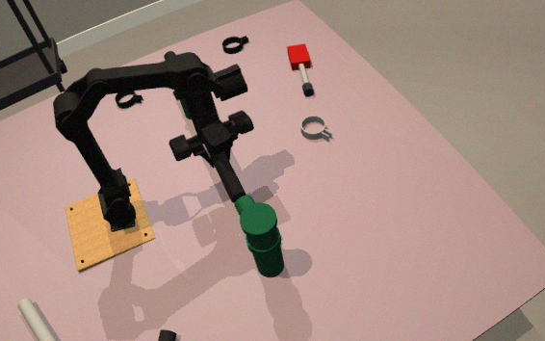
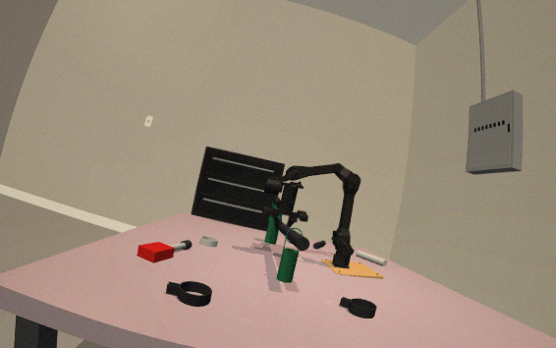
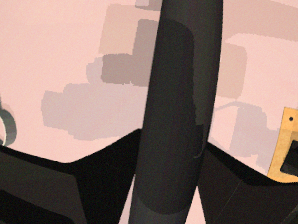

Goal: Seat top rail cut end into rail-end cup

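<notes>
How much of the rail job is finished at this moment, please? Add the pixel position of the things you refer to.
The black rail (image 1: 230,179) (image 2: 291,235) (image 3: 175,110) is lifted above the table and clamped in the gripper (image 1: 216,154) (image 2: 284,221) (image 3: 166,137). Its near end meets the green cup (image 1: 245,205) at the big post (image 1: 270,257); full seating cannot be confirmed. Opening the gripper and moving clear of the rail remain.
</notes>
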Controlling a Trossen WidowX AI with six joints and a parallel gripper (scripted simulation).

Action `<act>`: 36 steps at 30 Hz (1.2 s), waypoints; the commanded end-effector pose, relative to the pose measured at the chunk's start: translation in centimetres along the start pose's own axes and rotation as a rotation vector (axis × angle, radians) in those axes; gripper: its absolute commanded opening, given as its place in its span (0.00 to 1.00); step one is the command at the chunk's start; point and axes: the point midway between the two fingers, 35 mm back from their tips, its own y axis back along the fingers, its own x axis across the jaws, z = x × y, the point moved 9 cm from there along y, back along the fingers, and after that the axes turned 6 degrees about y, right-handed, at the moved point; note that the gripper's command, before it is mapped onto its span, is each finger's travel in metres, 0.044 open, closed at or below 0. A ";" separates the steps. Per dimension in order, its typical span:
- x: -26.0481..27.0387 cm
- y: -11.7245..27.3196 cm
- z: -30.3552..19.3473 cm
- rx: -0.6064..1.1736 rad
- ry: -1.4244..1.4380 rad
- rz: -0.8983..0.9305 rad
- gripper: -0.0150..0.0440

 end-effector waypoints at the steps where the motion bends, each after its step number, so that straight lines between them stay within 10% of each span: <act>1: 0.1 0.7 0.3 -0.021 -0.002 0.015 0.25; 36: 0.6 1.0 0.7 -0.004 0.000 0.002 0.25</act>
